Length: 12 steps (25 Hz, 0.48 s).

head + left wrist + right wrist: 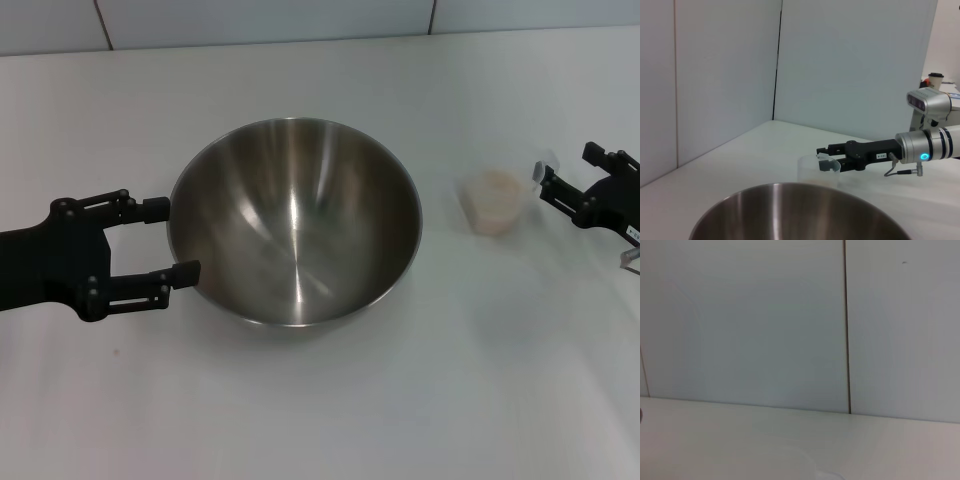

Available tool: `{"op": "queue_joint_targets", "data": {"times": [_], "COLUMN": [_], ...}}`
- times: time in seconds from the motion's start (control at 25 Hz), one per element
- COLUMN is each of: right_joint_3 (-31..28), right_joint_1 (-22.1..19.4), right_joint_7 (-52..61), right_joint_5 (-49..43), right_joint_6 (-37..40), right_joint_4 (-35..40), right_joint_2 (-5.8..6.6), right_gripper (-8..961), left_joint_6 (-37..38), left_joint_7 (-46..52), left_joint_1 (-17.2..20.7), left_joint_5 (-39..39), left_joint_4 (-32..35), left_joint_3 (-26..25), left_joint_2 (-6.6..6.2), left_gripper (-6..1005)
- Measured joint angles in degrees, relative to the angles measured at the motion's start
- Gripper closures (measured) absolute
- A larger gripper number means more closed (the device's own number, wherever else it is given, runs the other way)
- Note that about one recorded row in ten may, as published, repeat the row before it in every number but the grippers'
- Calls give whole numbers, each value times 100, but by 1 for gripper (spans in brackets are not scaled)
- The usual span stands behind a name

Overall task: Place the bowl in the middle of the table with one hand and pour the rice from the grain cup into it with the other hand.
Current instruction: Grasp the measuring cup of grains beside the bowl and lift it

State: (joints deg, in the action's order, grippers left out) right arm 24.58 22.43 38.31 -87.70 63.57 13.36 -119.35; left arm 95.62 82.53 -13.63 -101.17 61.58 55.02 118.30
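Here, the steel bowl (295,220) sits mid-counter (320,410), the left gripper (172,240) spread wide at its rim, while right of the bowl the right gripper (548,182), jaws open, nears the light, crushable grain cup (491,200), best held mid-wall.

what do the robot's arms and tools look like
Both tools are matte black, with slim linked two-finger frames: left tool, right tool. In the left wrist view the right arm is silver, with a glowing blue ring, a small white label and a thin grey cable loop.
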Motion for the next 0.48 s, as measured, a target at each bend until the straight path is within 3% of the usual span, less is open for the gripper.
{"op": "queue_joint_targets", "data": {"times": [0.48], "right_joint_3": [1], "right_joint_1": [48], "right_joint_7": [0], "right_joint_5": [8], "right_joint_6": [-28], "right_joint_4": [9], "right_joint_2": [0], "right_gripper": [219], "left_joint_6": [-18], "left_joint_7": [0], "left_joint_1": [-29], "left_joint_5": [-15], "left_joint_4": [-30], "left_joint_3": [0], "left_joint_2": [0], "left_gripper": [201]}}
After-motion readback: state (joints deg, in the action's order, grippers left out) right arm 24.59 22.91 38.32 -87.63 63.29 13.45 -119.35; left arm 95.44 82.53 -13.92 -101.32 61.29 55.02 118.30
